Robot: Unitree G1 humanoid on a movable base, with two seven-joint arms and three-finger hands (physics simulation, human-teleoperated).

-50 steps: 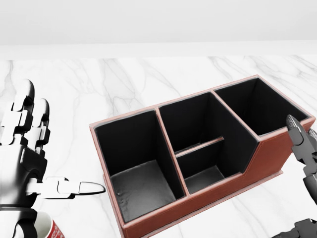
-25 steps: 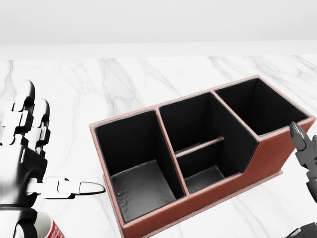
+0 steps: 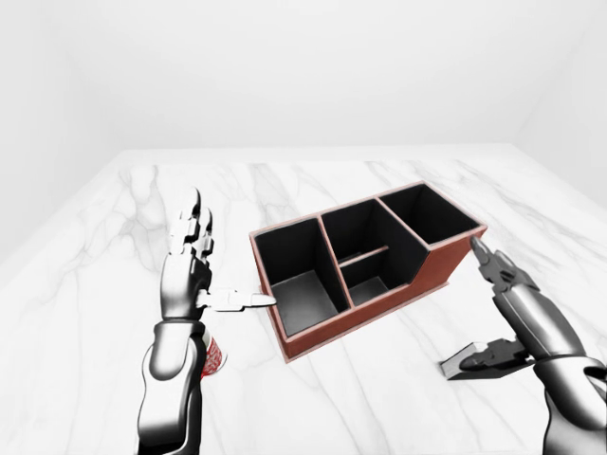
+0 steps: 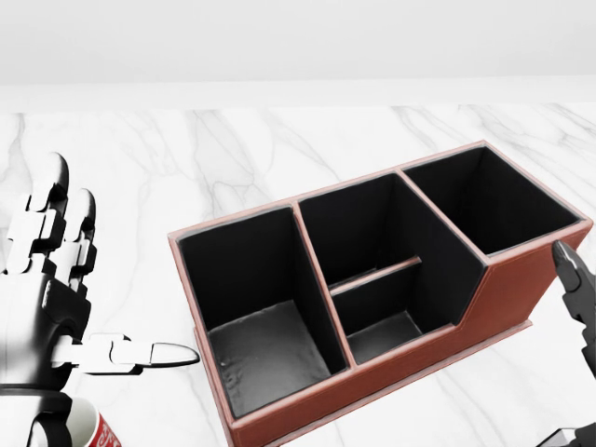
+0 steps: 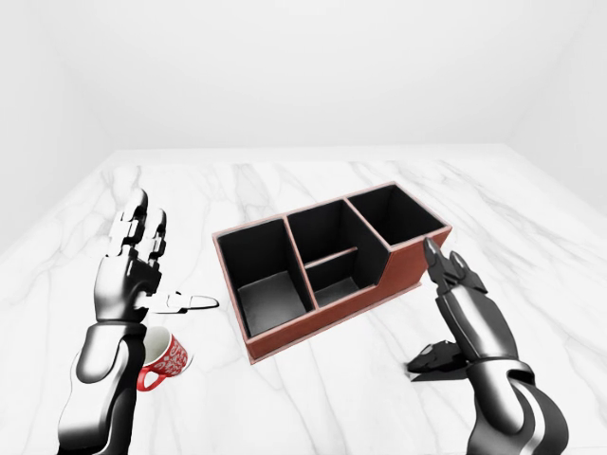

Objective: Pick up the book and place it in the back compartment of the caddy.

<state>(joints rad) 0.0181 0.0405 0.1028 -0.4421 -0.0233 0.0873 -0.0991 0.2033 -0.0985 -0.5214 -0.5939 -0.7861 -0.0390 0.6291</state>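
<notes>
Right hand dropped lower beside the caddy
Right hand (image 5: pixel 453 313) had sunk right of the caddy (image 4: pixel 372 279); both hands, left hand (image 3: pixel 194 270) included, splayed wide, empty.

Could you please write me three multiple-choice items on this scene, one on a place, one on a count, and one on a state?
1. In the right-eye view, where is the red mug relative to the caddy?
A. to its lower left
B. inside it
C. to its upper right

2. How many compartments does the caddy show?
A. two
B. four
C. six

3. What is the state of the left hand?
A. closed on the mug
B. open, holding nothing
C. closed on the caddy's wall

Answers:
1. A: the mug sits on the marble table under the left forearm, apart from the caddy.
2. B: one at the left end, one at the right end, and a middle section split in two by a low divider.
3. B: its fingers are spread upward and its thumb points toward the caddy, touching nothing.
</notes>
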